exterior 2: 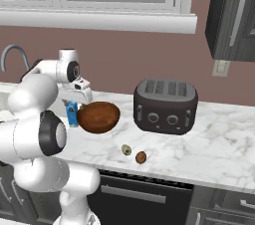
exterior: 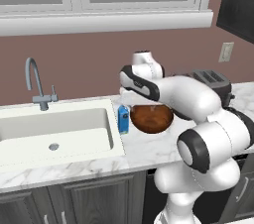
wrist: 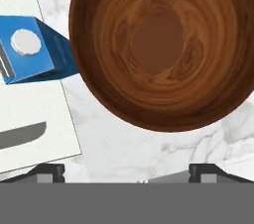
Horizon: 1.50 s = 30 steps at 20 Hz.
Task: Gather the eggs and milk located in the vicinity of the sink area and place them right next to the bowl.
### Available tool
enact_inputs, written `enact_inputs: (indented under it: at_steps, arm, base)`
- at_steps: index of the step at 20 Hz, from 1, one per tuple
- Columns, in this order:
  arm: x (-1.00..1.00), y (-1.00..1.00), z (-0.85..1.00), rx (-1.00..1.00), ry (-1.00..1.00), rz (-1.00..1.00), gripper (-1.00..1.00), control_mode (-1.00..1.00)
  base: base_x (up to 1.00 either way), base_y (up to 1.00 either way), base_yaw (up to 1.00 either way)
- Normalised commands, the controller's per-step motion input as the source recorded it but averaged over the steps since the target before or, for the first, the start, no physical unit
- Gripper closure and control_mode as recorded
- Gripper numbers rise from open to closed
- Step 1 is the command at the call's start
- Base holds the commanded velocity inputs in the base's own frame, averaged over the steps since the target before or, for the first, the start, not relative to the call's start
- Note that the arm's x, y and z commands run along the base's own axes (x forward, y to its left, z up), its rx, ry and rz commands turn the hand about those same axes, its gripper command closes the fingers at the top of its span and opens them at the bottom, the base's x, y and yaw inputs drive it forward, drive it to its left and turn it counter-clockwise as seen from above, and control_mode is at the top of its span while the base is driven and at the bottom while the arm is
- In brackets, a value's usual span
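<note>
While hand (wrist: 127, 171) hovers spread over bowl (wrist: 161, 44) — milk (wrist: 34, 49) just beside.

- Bowl (wrist: 158, 44): wood, swirling reddish-brown grain, smooth with a soft sheen.
- Milk carton (wrist: 34, 49), at 9 o'clock of the bowl in the hand view: blue, matt, paper-like, with a white round cap that looks plastic.
- Counter (exterior 2: 219, 144): white marble with grey veins, polished.
- Sink (exterior: 59, 129): plain white basin, smooth and matt, with a round metal drain.
- Faucet (exterior: 33, 77): grey brushed metal.
- Toaster (exterior 2: 165, 106): dark casing, slightly glossy.
- Eggs (exterior 2: 134, 154): smooth shells, one brown, one pale.
</note>
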Motion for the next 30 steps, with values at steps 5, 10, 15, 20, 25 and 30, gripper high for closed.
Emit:
enact_inputs:
  at_steps: [5,10,15,20,25,30]
  arm:
    - [-0.23,-0.33,0.03,0.03,0.02,0.00,-1.00,-1.00]
    - [-0.14,-0.57,0.00,0.00,0.06,0.00,-1.00,-1.00]
    - [-0.15,-0.64,-0.21,0.00,0.01,0.00,-1.00,-1.00]
    - [-0.04,-0.57,-0.33,0.01,0.06,0.00,-1.00,-1.00]
    - [0.00,-0.67,-0.33,0.01,0.13,0.04,-1.00,-1.00]
    - [-0.14,-0.73,0.00,0.00,0.05,0.21,-1.00,-1.00]
  base:
    - [0.00,0.00,0.00]
    - [0.00,0.00,0.00]
    - [0.00,0.00,0.00]
    - [0.00,0.00,0.00]
    - [0.00,0.00,0.00]
    - [0.00,0.00,0.00]
